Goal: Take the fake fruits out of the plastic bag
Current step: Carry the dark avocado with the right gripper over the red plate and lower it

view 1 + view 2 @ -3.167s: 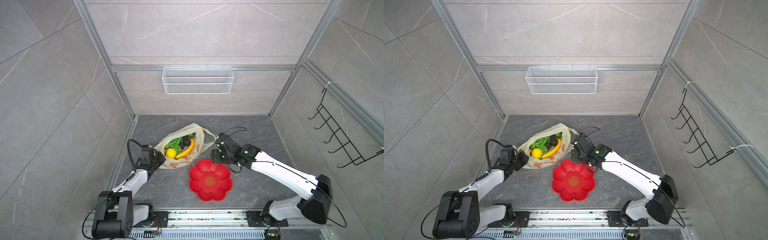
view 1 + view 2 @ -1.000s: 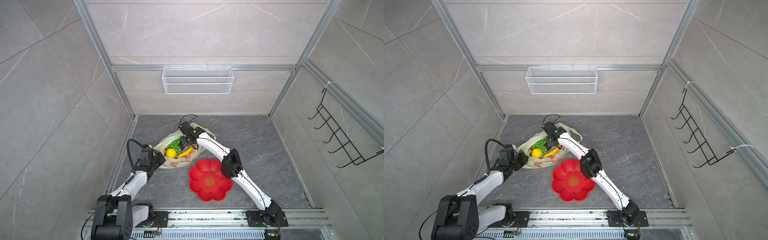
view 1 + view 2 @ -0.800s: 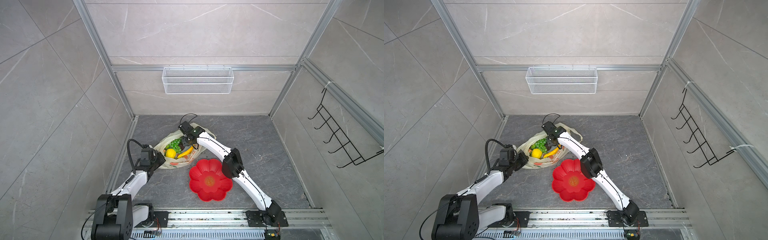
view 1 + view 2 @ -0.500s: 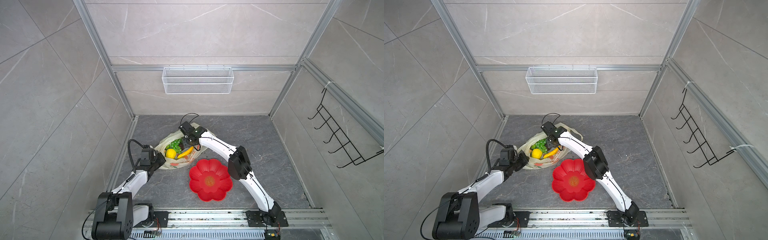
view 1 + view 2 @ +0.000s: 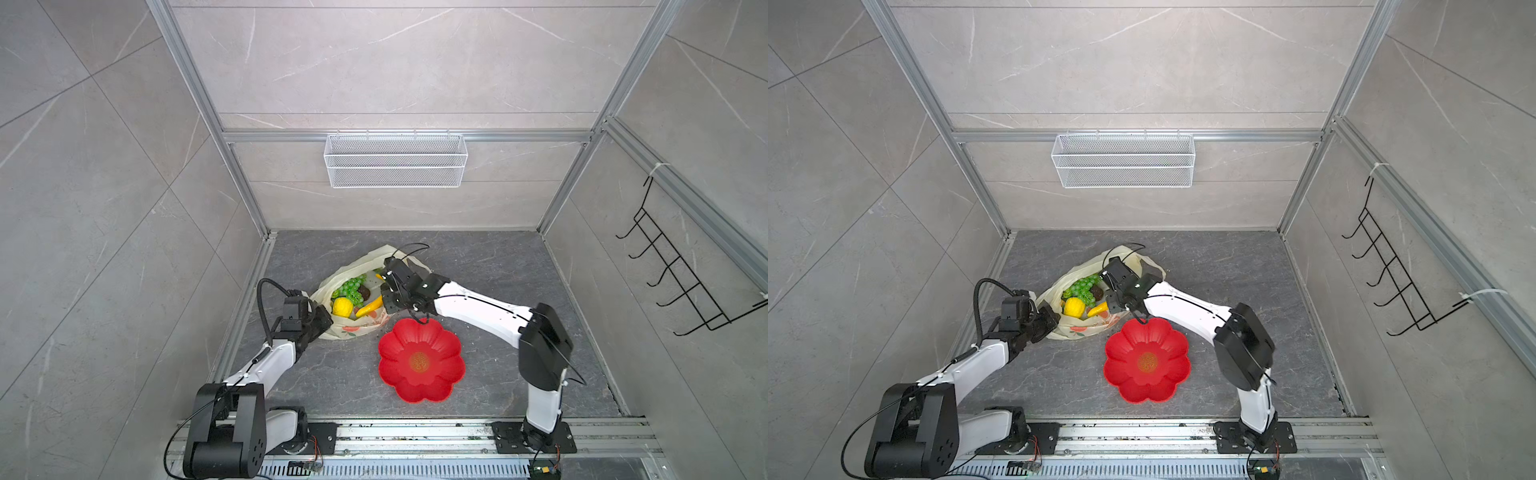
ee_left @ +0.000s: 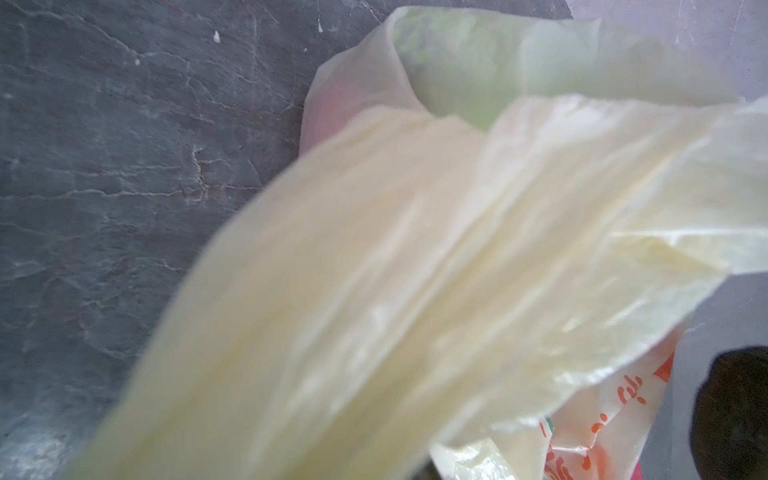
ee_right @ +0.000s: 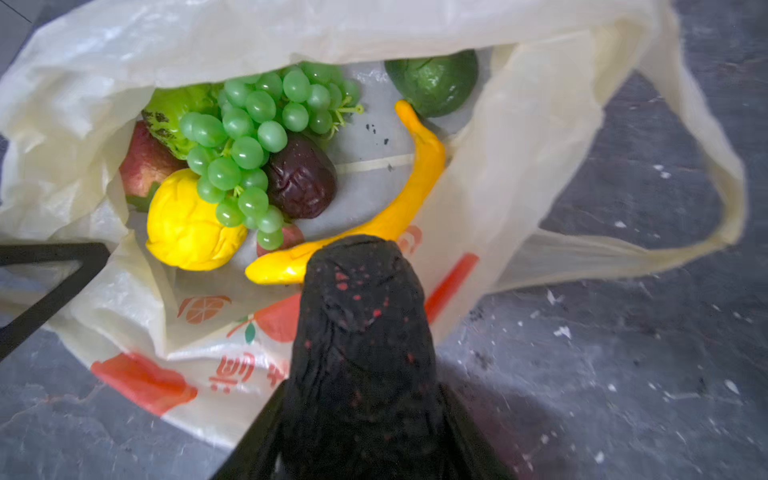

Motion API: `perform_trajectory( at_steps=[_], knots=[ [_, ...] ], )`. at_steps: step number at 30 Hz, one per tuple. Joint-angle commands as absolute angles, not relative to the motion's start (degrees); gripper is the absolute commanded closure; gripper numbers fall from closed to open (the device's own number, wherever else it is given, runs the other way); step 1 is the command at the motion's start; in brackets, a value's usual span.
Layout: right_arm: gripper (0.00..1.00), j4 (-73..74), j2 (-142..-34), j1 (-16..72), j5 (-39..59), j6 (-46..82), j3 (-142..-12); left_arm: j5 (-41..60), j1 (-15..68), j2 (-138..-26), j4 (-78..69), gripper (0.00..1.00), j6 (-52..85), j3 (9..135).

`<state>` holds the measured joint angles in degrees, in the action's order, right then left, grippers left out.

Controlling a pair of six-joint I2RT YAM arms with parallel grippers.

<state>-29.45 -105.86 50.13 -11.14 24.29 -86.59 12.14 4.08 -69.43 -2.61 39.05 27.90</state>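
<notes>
Now the right arm's elbow [image 5: 544, 332] sits farther right than a second ago; the right tool [image 5: 386, 293] holds a dark, wrinkled fruit over the plastic bag's [image 5: 353, 330] right edge, while the left tool [image 5: 320, 322] is unchanged, clamped on its near-left rim. The bag lies on the desk [image 5: 498, 270], long axis running from the left tool toward far right, mouth up, holding green grape bunch [image 7: 249, 141], yellow lemon [image 7: 187, 224], dark-brown piece [image 7: 301, 178], green avocado [image 7: 432, 81] and yellow banana [image 7: 419, 178].

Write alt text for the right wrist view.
The open mouth of a thin, translucent pale-yellow plastic bag shows a glossy green grape bunch, a yellow lemon, a curved yellow banana, a dark-brown wrinkled piece and a green avocado. The right end effector grips a blackish, red-specked fruit above, hiding part of the banana's lower edge.
</notes>
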Motion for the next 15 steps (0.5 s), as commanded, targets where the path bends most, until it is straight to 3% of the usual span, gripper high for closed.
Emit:
perform_trajectory(
  at_steps=[1, 9, 15],
  knots=[
    [0.60, -22.1, -97.2, 51.2, -13.1, 26.1, -78.2, 11.5, 5.2, -65.8, -1.8, 1.00, 40.9, 26.4],
    [0.60, -14.0, -84.3, 57.6, -20.0, 26.1, -58.1, 6.9, 6.0, -50.9, 6.6, 1.00, 40.7, 20.0],
    [0.60, -4.4, -79.9, 63.1, -25.4, 27.1, -46.1, 9.0, 6.1, -53.3, 4.1, 1.00, 38.7, 20.6]
  ],
)
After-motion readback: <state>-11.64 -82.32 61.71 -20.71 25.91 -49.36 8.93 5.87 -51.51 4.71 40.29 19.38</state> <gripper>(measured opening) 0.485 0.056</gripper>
